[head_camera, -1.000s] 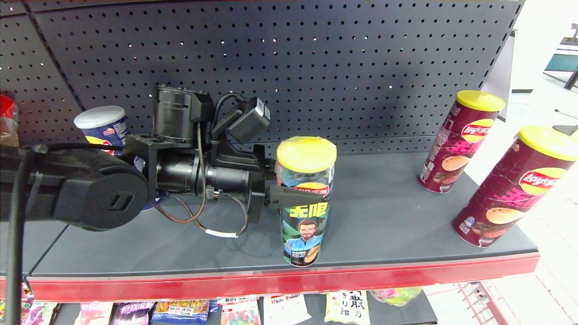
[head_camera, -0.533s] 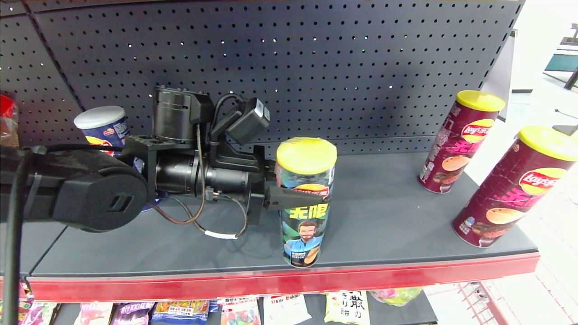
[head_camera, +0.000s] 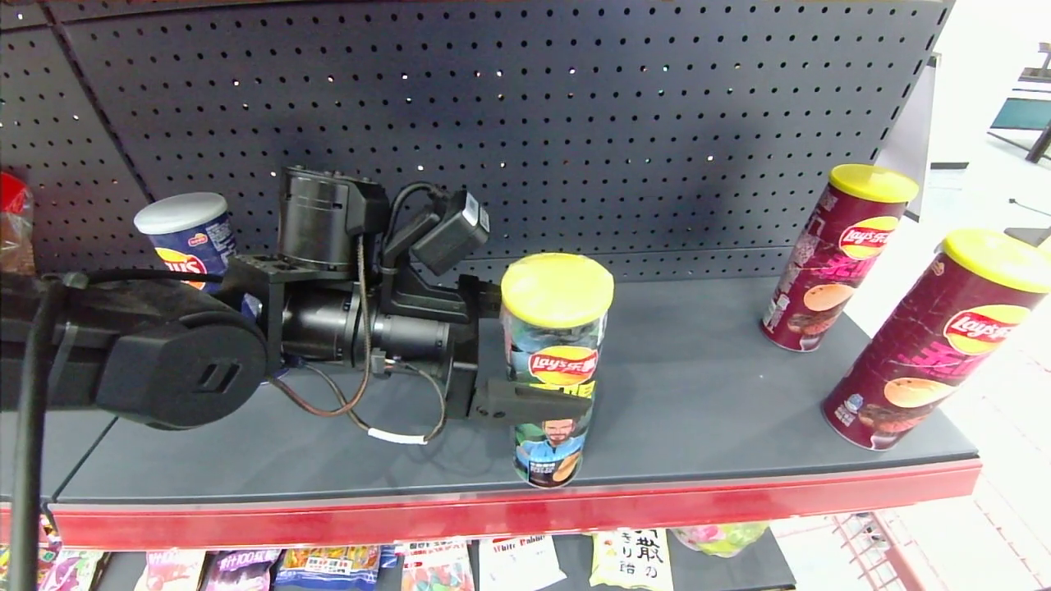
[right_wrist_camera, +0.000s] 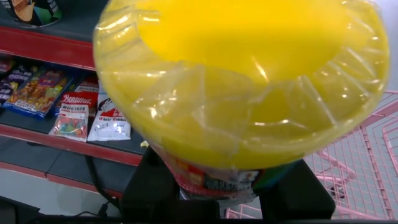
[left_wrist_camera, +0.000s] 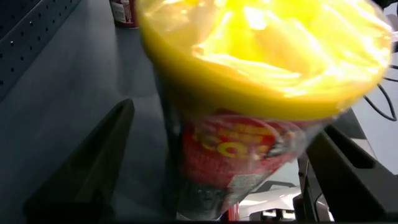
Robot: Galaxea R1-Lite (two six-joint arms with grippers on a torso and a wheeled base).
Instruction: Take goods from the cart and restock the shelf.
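A chip can [head_camera: 557, 361] with a yellow lid and a green-blue label stands upright near the front edge of the grey shelf [head_camera: 706, 394]. My left gripper [head_camera: 566, 373] reaches in from the left and is open around the can's middle, one finger [head_camera: 534, 400] in front of it. In the left wrist view the same can [left_wrist_camera: 249, 93] stands between the spread fingers [left_wrist_camera: 93, 168], with a gap on each side. My right gripper [right_wrist_camera: 217, 199] is shut on another yellow-lidded can [right_wrist_camera: 242, 81], held below the shelf level.
Two maroon cans [head_camera: 837, 254] [head_camera: 936, 341] stand on the shelf's right part. A blue can [head_camera: 187, 230] with a white lid stands at the back left. Behind is a pegboard wall [head_camera: 525, 123]. Snack packets [head_camera: 435, 566] lie on the lower shelf. A pink cart [right_wrist_camera: 367, 155] is nearby.
My left gripper's fingers have opened off the can; the near finger has swung toward the shelf's front. The can stays standing in the same spot.
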